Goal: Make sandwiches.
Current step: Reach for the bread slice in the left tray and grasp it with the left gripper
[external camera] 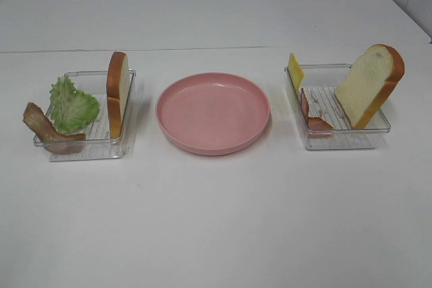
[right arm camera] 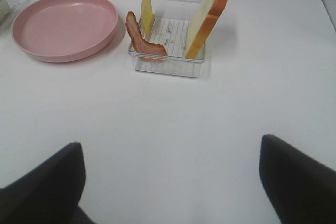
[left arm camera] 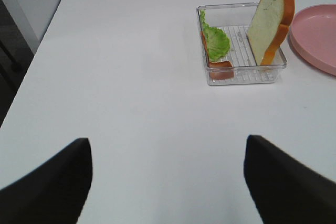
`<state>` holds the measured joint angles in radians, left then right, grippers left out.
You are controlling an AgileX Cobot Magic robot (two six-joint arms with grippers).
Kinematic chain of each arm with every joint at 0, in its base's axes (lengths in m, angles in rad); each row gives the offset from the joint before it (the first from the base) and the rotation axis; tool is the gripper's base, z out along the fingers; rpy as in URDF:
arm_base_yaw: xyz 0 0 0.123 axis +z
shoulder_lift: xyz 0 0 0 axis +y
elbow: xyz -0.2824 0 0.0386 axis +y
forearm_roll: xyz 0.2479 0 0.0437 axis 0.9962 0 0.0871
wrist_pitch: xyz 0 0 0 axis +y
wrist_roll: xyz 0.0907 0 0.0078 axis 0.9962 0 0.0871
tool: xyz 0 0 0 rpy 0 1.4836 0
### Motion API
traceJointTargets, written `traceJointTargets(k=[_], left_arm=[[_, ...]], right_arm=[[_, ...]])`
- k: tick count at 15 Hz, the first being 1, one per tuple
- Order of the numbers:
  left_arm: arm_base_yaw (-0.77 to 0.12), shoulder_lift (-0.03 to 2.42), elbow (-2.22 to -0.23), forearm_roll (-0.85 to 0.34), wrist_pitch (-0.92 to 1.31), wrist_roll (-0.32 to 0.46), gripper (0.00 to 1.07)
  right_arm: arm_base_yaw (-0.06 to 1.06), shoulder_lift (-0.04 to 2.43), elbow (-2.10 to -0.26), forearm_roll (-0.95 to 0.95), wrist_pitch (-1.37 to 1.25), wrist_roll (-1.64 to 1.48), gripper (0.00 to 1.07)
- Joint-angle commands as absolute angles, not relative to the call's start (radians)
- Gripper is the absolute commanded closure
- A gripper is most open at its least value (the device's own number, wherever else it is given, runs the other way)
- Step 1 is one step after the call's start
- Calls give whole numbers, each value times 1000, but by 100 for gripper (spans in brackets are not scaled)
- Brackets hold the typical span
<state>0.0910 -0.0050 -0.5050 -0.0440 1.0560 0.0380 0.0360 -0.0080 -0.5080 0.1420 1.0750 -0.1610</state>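
Left gripper [left arm camera: 167, 142] spread wide, empty; left bread slice [left arm camera: 270, 22] ahead, upright on edge in left tray [external camera: 81, 152], mid-left of ext. view. Right gripper [right arm camera: 171, 142] also spread, empty; right bread slice [right arm camera: 209, 19] ahead, leaning in right tray [external camera: 337, 141], mid-right. Each arm nearer its own slice; pink plate [external camera: 212, 150] btwn trays.

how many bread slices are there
2. One slice stands on edge in the left tray beside the lettuce; the other slice leans in the right tray. None looks hidden.
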Motion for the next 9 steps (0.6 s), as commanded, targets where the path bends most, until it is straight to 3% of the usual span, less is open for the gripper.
traceJointTargets(k=[1,9], left_arm=[[93,-27,-499,-49,1045,38,31],[93,-27,-499,-49,1045,38,31]], right_arm=[[35,-20,-507,140,1067,-165,22],[35,-20,-507,140,1067,-165,22]])
